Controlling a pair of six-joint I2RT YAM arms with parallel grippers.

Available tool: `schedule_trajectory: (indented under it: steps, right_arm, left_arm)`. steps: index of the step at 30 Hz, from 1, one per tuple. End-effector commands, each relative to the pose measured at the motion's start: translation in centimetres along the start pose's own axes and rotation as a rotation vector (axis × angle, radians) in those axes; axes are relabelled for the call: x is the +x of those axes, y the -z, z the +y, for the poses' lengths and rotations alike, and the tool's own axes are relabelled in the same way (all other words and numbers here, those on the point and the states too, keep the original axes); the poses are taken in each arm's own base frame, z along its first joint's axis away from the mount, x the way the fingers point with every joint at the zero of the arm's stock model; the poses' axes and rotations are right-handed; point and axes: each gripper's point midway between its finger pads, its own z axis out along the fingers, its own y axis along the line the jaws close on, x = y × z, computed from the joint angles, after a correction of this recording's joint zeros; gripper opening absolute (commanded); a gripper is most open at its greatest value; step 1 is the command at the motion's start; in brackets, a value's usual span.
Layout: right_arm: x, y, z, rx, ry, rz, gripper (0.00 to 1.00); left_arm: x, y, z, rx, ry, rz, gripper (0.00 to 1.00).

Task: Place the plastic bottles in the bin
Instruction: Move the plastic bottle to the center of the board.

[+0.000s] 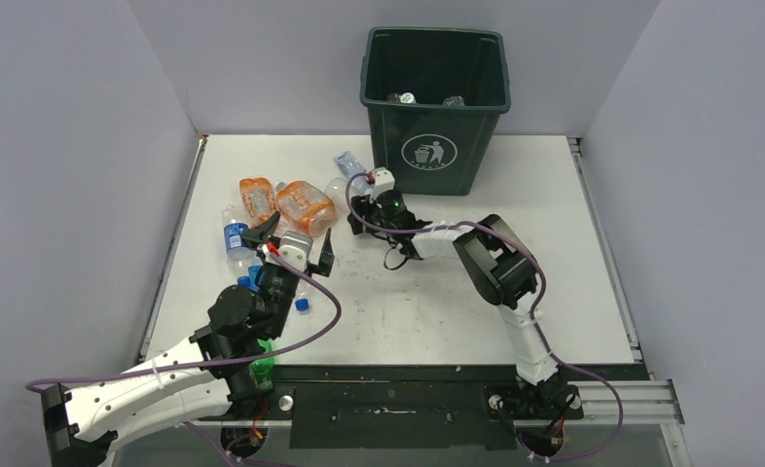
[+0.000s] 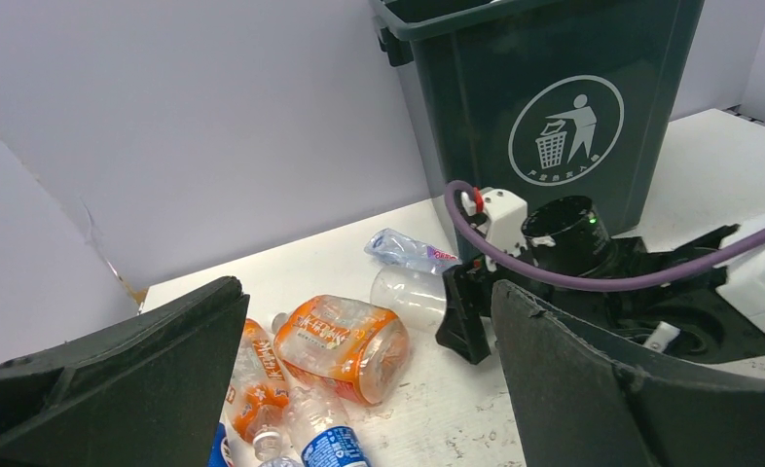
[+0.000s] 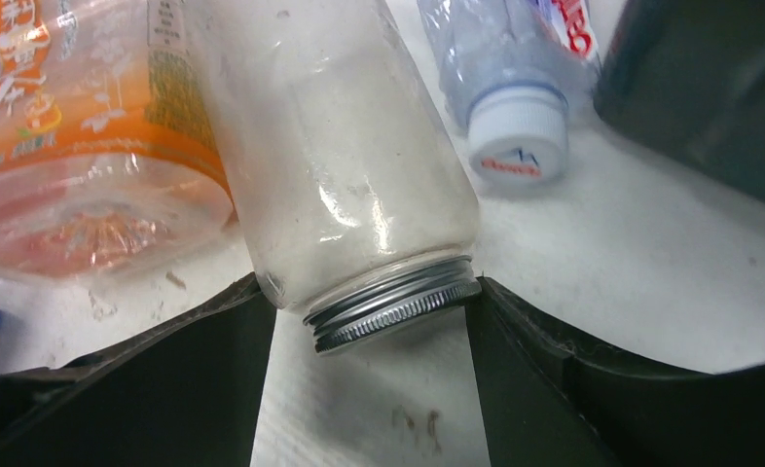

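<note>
Several plastic bottles lie left of the middle: two orange ones (image 1: 306,206) (image 1: 257,195), a blue-labelled one (image 1: 235,235) and a crushed clear one (image 1: 349,163). The dark green bin (image 1: 435,107) stands at the back with bottles inside. My right gripper (image 3: 369,287) is low on the table, its fingers (image 3: 213,370) pressing both sides of a clear bottle (image 3: 340,146) at its silver-capped end. That bottle lies beside the orange bottle (image 3: 77,146). My left gripper (image 1: 297,232) hovers open over the pile, nothing between its fingers (image 2: 126,370).
The bin's wall (image 3: 710,88) is close to the right of my right gripper. A white-capped crushed bottle (image 3: 515,136) lies between them. A green bottle (image 1: 262,370) sits by the left arm's base. Grey walls close in the table on three sides.
</note>
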Motion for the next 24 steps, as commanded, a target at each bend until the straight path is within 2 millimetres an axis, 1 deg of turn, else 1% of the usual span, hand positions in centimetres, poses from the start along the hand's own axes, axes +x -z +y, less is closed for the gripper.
schedule_trajectory:
  steps: [1, 2, 4, 9, 12, 15, 18, 20, 21, 22, 24]
  right_arm:
    - [-3.9, 3.9, 0.9, -0.020, -0.048, -0.115, 0.41]
    - [-2.9, 4.8, 0.7, -0.011, -0.058, -0.104, 0.41]
    - [-2.0, 6.7, 0.7, -0.006, -0.078, -0.102, 0.41]
    - [-0.6, 11.3, 0.2, 0.042, -0.093, -0.098, 0.41]
    - [0.8, 13.8, -0.5, 0.067, -0.087, -0.061, 0.41]
    - [2.6, 16.2, -1.4, 0.095, -0.079, -0.015, 0.41]
    - [3.1, 18.3, -1.9, 0.110, -0.074, -0.003, 0.42]
    - [3.5, 19.1, -2.1, 0.116, -0.066, 0.015, 0.46]
    - [3.7, 19.5, -2.1, 0.116, -0.061, 0.025, 0.49]
    - [3.7, 19.8, -2.0, 0.115, -0.057, 0.028, 0.54]
    - [3.4, 20.3, -1.7, 0.106, -0.050, 0.030, 0.68]
  left_arm:
    - [-1.3, -0.1, 0.0, 0.007, 0.033, -0.044, 0.96]
    - [-1.4, -0.1, -0.1, 0.010, 0.034, -0.045, 0.96]
    - [-1.4, -0.1, -0.2, 0.015, 0.038, -0.045, 0.96]
    - [-1.2, -0.2, -0.6, 0.029, 0.038, -0.039, 0.96]
    - [-1.4, -0.1, -0.9, 0.045, 0.043, -0.041, 0.96]
    - [-1.5, -0.1, -1.1, 0.055, 0.045, -0.042, 0.96]
    - [-1.4, -0.2, -1.3, 0.058, 0.041, -0.037, 0.96]
    - [-1.3, -0.2, -1.3, 0.058, 0.039, -0.034, 0.96]
    - [-1.3, -0.2, -1.3, 0.060, 0.038, -0.033, 0.96]
    - [-1.3, -0.2, -1.4, 0.062, 0.038, -0.032, 0.96]
    - [-1.2, -0.2, -1.6, 0.068, 0.036, -0.029, 0.96]
